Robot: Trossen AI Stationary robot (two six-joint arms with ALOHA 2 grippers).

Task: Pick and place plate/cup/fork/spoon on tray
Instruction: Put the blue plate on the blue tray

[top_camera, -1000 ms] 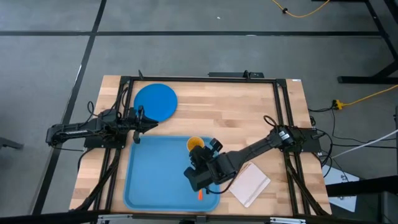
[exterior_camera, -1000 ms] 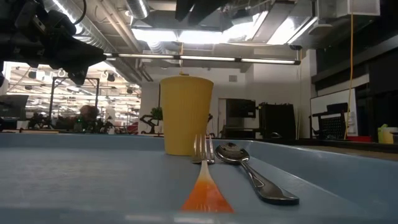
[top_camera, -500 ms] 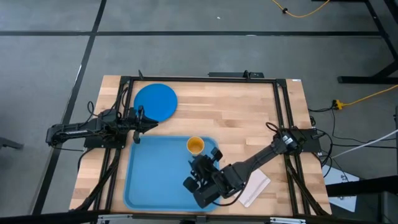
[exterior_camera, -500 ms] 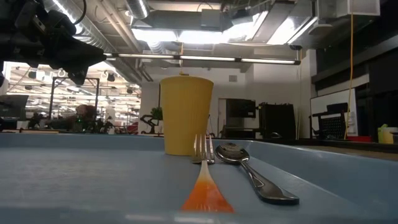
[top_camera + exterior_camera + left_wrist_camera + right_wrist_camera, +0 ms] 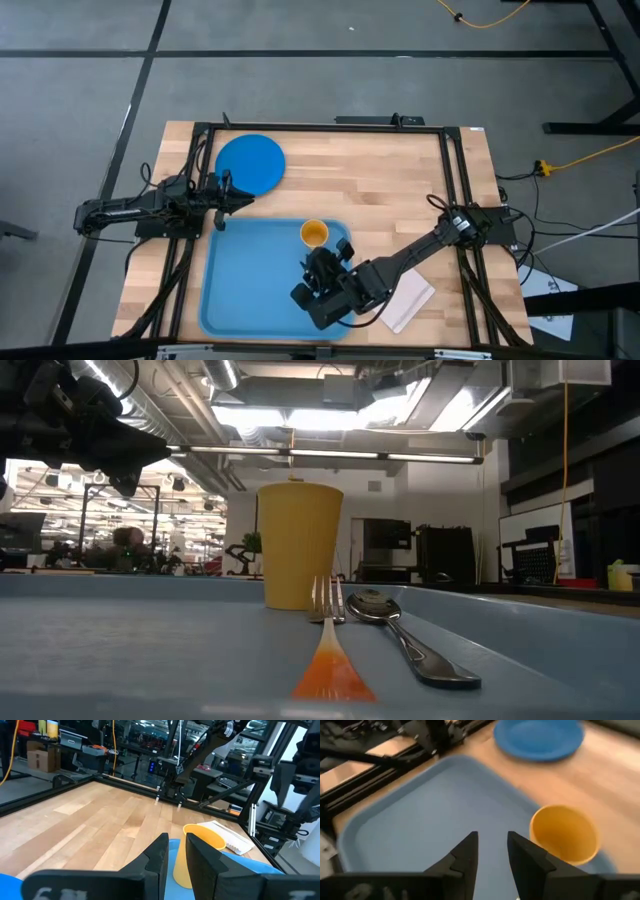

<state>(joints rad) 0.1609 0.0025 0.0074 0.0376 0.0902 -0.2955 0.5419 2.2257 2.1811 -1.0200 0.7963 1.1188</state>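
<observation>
Your cup (image 5: 314,233), fork (image 5: 328,650) and spoon (image 5: 405,635) are on the tray (image 5: 240,290); your plate (image 5: 250,163) lies on the table; right gripper (image 5: 312,283) hangs over the tray, open and empty; left gripper (image 5: 240,197) waits beside the plate, fingers a little apart.

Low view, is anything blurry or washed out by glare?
Low view: the fork handle blurs to an orange smear near the lens, the cup looks sharp, and ceiling lights blow out white. Right wrist view: the tray looks soft.
</observation>
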